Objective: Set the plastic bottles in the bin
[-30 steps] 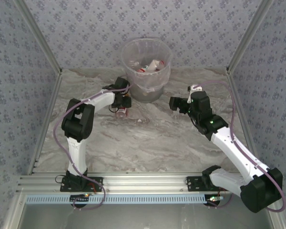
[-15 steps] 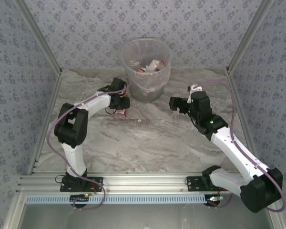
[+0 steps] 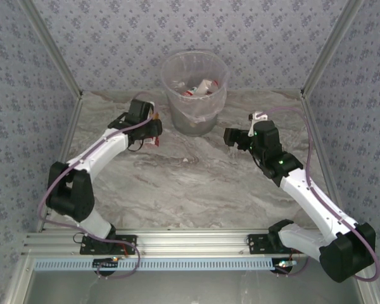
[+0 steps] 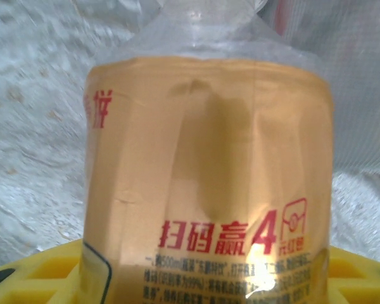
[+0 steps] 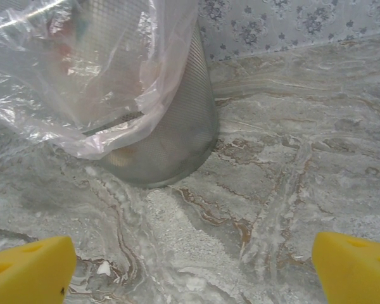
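I have the left gripper (image 3: 149, 130) clenched on an orange-labelled bottle (image 4: 209, 183), held just left of the bin (image 3: 193, 117), which stands at the middle of the table's (image 3: 196, 190) far edge. Several bottles (image 3: 199, 87) lie inside its plastic bag (image 5: 69, 120). My right gripper (image 3: 232, 137) hovers to the bin's right, released, with its yellow fingers (image 5: 28, 269) spread wide above the table.

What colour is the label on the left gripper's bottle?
The bottle has an orange label with red print; clearest in left wrist view.
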